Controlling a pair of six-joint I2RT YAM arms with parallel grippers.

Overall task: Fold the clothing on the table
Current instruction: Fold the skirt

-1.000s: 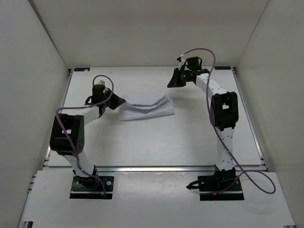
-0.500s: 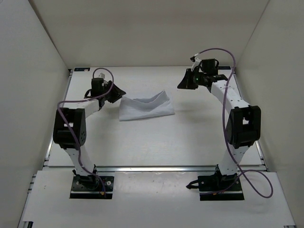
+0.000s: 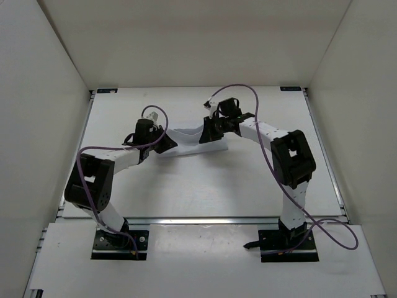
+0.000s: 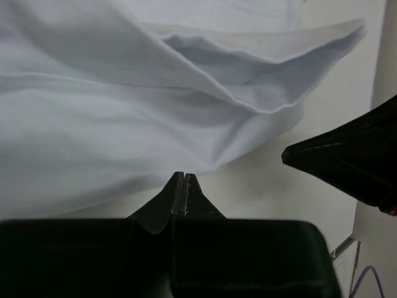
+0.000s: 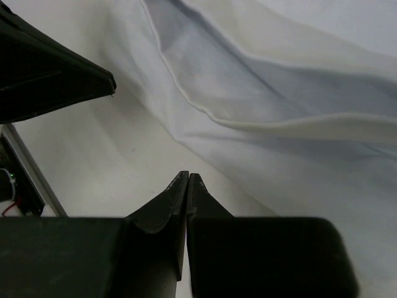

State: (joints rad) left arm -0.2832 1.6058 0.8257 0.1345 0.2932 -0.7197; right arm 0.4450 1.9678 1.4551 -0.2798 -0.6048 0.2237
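Note:
The white clothing lies wrinkled on the table, between my two grippers. My left gripper is over its front edge, well in from the left corner. In the left wrist view the jaws are shut, their tip at the near hem of the clothing, and I see no fabric between them. My right gripper is near the front edge, just right of the clothing's middle. In the right wrist view its shut tip sits over bare table just short of the clothing's edge. Each wrist view shows the other gripper's black tip.
White walls close in the table on the left, back and right. Black corner brackets mark the far corners. Purple cables loop above both wrists. A metal rail runs along the near edge by the arm bases.
Both arms have swung inward to the clothing: the right from the back right to just right of its middle, near the front edge, the left from beside its left edge to its front edge, in from the corner. The clothing looks unmoved.

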